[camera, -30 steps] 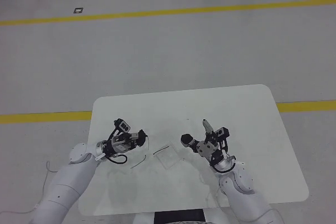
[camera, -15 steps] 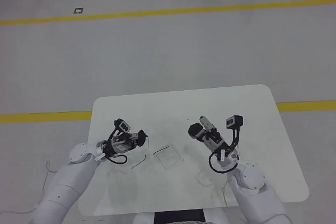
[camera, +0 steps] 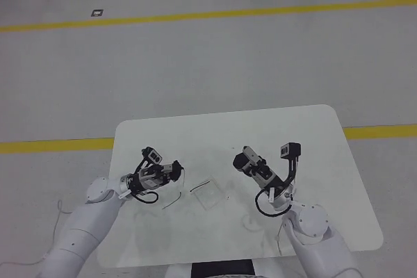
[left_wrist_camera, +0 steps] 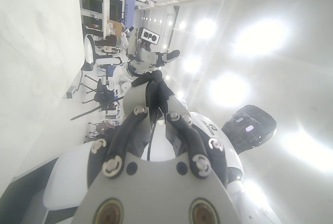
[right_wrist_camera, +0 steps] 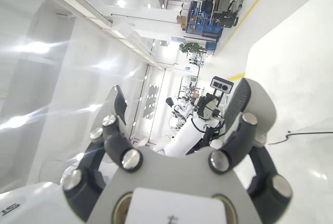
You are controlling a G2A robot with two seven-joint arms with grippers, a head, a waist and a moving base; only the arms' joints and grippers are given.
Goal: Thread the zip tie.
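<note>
- Pinching zip tie (left_wrist_camera: pixel 152 131) in left gripper (left_wrist_camera: pixel 154 84), fingers clamped on it, held over table (camera: pixel 320 139), left of clear plastic square (camera: pixel 207 198).
- Lying loose: second tie (camera: pixel 200 185) just beside the square, third tie (camera: pixel 171 202) near it, both on its left side.
- Hovering right of the square: right gripper (right_wrist_camera: pixel 180 87), fingers spread, nothing in them.

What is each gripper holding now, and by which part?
Left gripper: shut on a thin black zip tie, pinched along its strap; which end cannot be told. Right gripper: open, holding nothing.
</note>
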